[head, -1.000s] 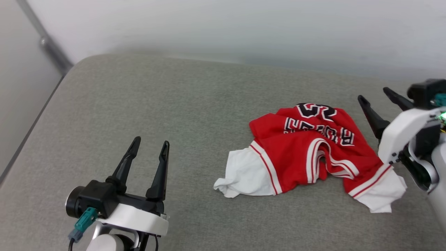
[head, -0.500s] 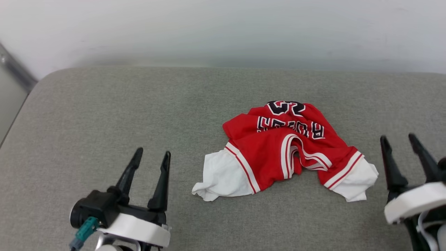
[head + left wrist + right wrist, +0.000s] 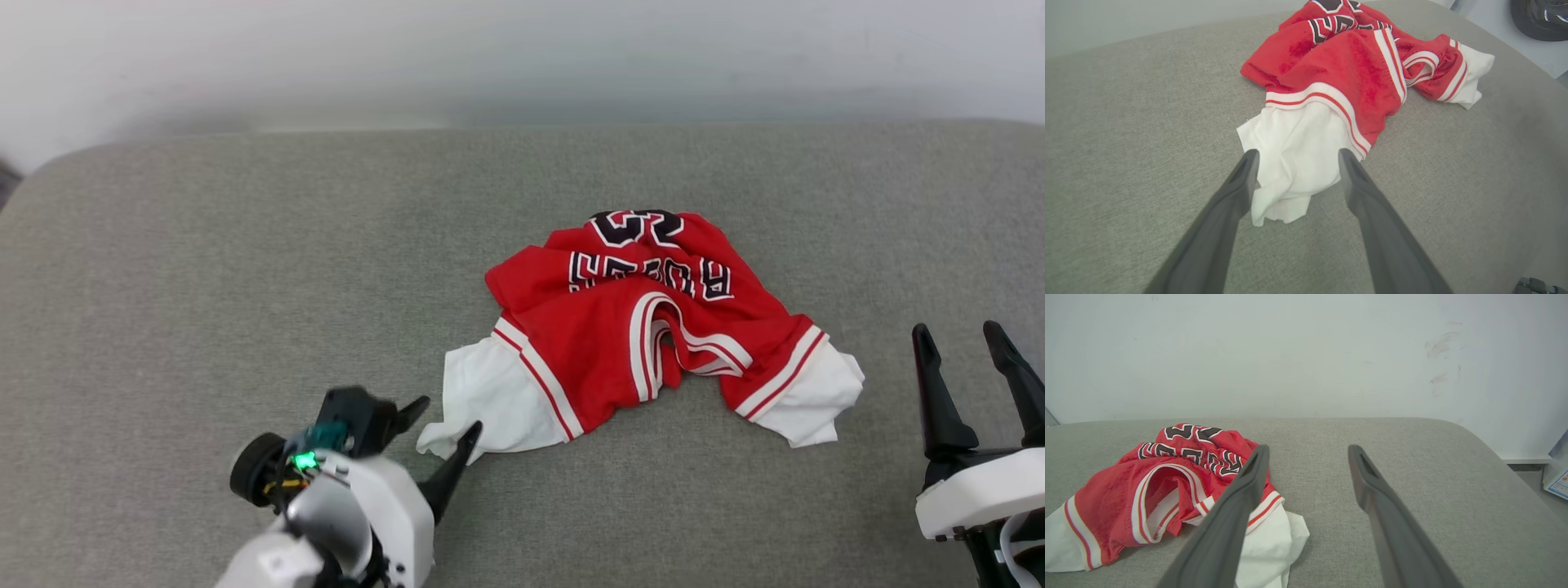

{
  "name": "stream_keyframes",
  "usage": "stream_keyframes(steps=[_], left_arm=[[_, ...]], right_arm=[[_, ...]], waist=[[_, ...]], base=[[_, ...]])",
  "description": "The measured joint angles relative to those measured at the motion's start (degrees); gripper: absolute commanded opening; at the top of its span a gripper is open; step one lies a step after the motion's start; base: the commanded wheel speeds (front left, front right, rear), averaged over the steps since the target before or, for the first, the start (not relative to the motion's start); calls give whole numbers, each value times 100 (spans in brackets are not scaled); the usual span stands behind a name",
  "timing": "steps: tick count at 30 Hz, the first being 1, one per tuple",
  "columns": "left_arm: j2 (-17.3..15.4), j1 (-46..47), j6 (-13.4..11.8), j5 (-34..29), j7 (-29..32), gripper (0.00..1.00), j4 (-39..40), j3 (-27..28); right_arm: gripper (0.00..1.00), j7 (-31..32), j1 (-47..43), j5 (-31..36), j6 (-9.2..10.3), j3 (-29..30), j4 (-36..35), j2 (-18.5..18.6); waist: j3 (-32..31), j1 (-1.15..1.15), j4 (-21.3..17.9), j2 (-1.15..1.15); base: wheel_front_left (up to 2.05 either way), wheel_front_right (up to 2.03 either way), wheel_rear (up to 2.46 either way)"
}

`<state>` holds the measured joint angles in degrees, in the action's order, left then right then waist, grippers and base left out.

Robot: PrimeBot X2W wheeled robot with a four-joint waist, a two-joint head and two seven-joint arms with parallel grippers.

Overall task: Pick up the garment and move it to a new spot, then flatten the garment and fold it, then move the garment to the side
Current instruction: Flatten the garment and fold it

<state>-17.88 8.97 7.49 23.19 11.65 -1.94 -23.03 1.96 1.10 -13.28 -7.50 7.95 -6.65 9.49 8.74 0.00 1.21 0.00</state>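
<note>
Flanking the garment point(image 3: 1339, 69) sleeve point(image 3: 1298, 151), left jaws gape plainly in wrist view.

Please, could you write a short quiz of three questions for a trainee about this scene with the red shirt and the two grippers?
1. True or false: the right gripper holds the garment.
2. Whose fingertips are right beside a white sleeve? A) left gripper B) right gripper
3. Fill in: the garment's body is ___ in colour.
Key: 1 false; 2 A; 3 red.
</note>
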Motion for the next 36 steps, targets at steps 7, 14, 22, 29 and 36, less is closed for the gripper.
stream_keyframes(steps=[7,14,22,29,36], left_arm=[[-361,517,-48,162,1739,100,-42,-137],[-524,735,-44,132,2080,100,-182,-315],[-532,901,-15,293,1850,0,-425,-439],[-516,1093,-342,-79,543,0,-555,-89],[-515,732,-890,-149,-407,0,-175,365]], right_arm=[[100,51,4,59,0,-21,-89,-65],[100,1,17,74,0,-18,-51,-134],[100,-47,79,116,0,-38,54,-159],[100,-15,96,167,0,-54,155,-162],[100,57,7,191,0,-58,242,-166]], waist=[[328,0,-180,0],[677,0,-326,0],[833,0,-348,0],[603,0,-244,0],[306,0,-16,0]], base=[[0,0,0],[0,0,0],[0,0,0],[0,0,0],[0,0,0]])
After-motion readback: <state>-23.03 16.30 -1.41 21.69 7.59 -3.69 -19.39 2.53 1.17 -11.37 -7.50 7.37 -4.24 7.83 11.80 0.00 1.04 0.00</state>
